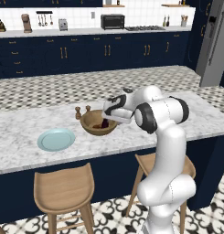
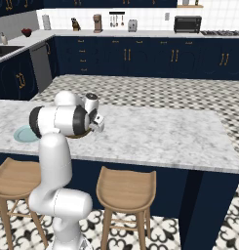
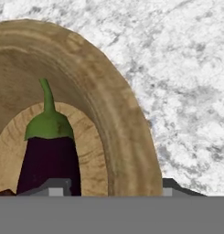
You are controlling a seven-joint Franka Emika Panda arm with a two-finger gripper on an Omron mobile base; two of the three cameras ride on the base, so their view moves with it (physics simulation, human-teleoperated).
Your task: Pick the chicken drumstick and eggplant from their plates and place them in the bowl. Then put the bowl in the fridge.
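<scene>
One eggplant [image 3: 48, 157] lower left of hand view, inside bowl [image 3: 115, 119], long axis vertical, green stem pointing up-frame. Gripper [image 3: 115, 185] fingertips straddling bowl's rim; clamped or not, cannot tell.

Grained wooden bowl [image 3: 118, 119], glossy eggplant [image 3: 47, 160], veined marble counter [image 3: 186, 82].

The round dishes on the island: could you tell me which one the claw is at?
The deep wooden bowl holding the eggplant; the pale blue plate lies flat, apart.
</scene>
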